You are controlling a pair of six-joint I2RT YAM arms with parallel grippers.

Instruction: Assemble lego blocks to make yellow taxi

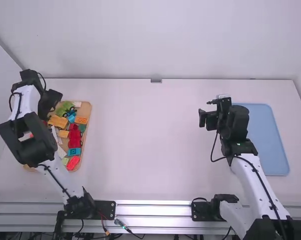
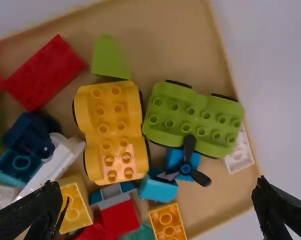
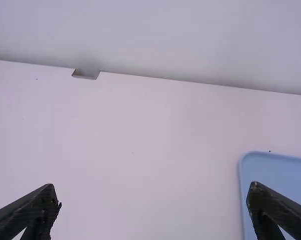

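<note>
left pincer [image 2: 160, 182] hangs spread over the wooden tray [image 2: 165, 30] at the worktop's [image 1: 150, 140] nine o'clock, yellow wheeled base [image 2: 110, 131] inside; right pincer [image 3: 153, 186] is spread too. picking seems in hand; next, likely, align and grip that base.

The right gripper [image 1: 206, 111] has its black, tapering fingers [image 3: 30, 207] spread wide, a broad gap between them. The smooth white table [image 3: 150, 155] shows in that gap and reaches out well beyond both jaws. A light-blue, flat tray [image 3: 285, 182] with a rounded corner and a raised rim lies by one jaw, which covers part of it; the other jaw is well apart from it. Farther out past the jaws, the table ends in a straight edge against a plain, pale wall [image 3: 190, 40], where a small grey, rectangular fitting [image 3: 85, 74] sits.
</note>
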